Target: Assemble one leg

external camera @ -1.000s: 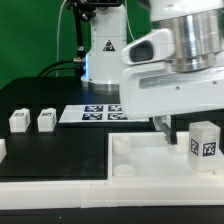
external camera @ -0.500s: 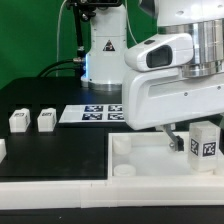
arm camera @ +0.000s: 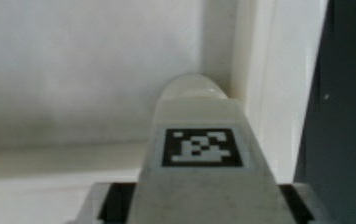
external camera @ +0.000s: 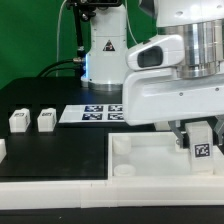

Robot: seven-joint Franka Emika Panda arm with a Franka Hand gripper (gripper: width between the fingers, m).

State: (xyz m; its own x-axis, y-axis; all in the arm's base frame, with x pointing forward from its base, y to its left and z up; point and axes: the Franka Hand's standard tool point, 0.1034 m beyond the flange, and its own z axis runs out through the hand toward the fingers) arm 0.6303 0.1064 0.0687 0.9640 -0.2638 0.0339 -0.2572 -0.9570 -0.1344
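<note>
One leg [external camera: 201,146], a small white post with a black-and-white tag, stands upright on the large flat white panel [external camera: 140,162] near its corner on the exterior view's right. My gripper [external camera: 199,140] is down over it, with one finger on each side. In the wrist view the leg [arm camera: 201,130] fills the space between the dark pads [arm camera: 118,203], which touch its sides, so my gripper [arm camera: 201,206] is shut on it. The white panel [arm camera: 68,100] lies behind the leg.
Two more legs [external camera: 19,120] [external camera: 45,120] lie on the black table at the exterior view's left. The marker board [external camera: 92,112] lies behind the panel. The arm's base [external camera: 100,55] stands at the back. A white part [external camera: 2,150] shows at the left edge.
My gripper has stayed over the leg. Its fingers now flank and grip the leg. The leg still stands on the panel.
</note>
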